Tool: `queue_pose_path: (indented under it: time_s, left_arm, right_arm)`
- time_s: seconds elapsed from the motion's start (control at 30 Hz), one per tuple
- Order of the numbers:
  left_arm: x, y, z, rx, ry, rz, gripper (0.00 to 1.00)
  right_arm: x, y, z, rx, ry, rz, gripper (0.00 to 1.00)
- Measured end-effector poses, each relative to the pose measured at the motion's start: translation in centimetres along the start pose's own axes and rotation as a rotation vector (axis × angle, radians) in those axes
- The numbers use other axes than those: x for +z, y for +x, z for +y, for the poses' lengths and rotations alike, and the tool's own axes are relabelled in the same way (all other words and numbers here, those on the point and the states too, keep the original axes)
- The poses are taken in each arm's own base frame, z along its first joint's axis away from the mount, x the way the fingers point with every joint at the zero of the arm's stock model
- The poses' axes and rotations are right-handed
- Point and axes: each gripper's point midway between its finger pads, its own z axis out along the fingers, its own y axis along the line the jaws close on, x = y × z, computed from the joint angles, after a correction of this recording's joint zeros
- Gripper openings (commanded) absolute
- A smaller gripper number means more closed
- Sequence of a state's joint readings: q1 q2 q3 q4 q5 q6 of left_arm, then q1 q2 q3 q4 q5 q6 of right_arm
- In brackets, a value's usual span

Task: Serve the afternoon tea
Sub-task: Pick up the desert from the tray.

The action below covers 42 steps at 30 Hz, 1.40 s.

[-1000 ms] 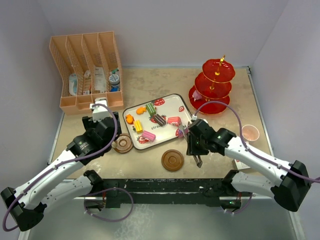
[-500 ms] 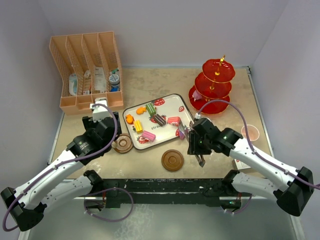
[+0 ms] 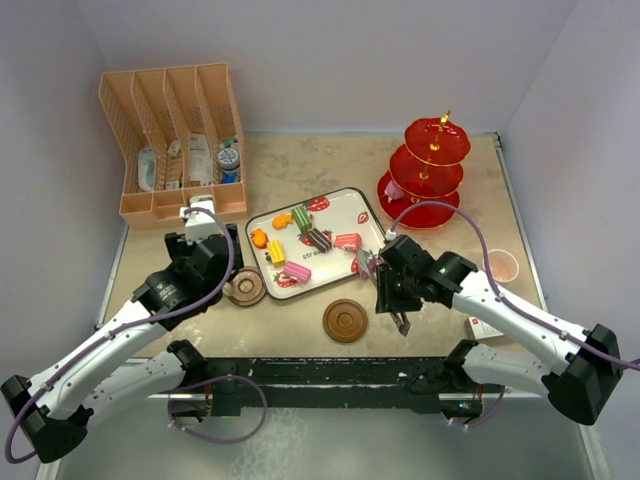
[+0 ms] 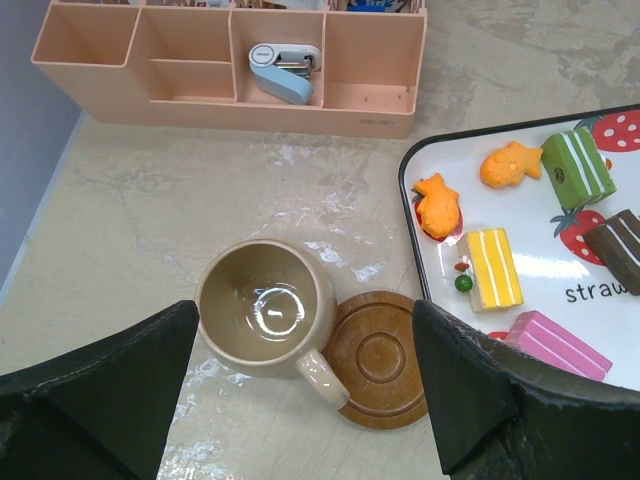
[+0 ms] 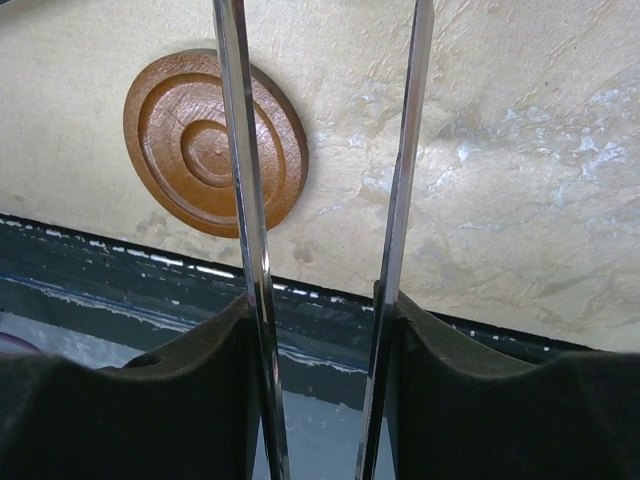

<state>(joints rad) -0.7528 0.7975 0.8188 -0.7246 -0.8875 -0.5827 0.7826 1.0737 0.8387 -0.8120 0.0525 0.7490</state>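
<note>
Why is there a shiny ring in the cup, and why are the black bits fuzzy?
Left wrist view: light glints as a ring inside the mug; the fingers are too close, so they blur. Right wrist view: the tongs gleam too.

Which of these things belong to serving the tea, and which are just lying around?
Tea things: toy cakes, tan mug, pink mug, two saucers, red tiered stand.
Not tea things: peach toiletry rack; metal tongs, gripped in the right pincer.

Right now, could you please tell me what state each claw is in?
Left claw: open, empty, above the tan mug.
Right claw: closed on the metal tongs.
</note>
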Motion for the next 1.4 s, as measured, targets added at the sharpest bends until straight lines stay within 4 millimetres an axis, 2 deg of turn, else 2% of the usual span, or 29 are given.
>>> queue_pose_path:
  time_s: [0.2,0.4,1.03,1.27,1.4]
  left_arm:
    - [-0.1,-0.1,0.0,-0.005,0.006,-0.002,0.85]
    - [-0.2,-0.2,0.0,-0.011,0.010,-0.005,0.85]
    - [-0.3,-0.3,0.1,-0.018,0.013,-0.010,0.85]
    - [-0.3,-0.3,0.1,-0.020,0.014,-0.011,0.85]
    - [-0.3,-0.3,0.1,-0.019,0.014,-0.011,0.85]
  right_arm:
    - [-0.2,-0.1,0.3,-0.002,-0.001,0.015,0.46]
    - [-0.7,-1.0,1.3,-0.005,-0.021,0.006,0.46]
    - [0.1,0.6,0.8,-0.083,0.110,0.078,0.45]
    - [0.1,-0.6,0.2,-0.065,0.182,0.037,0.27]
    - [0.1,-0.7,0.1,-0.057,0.188,0.028,0.29]
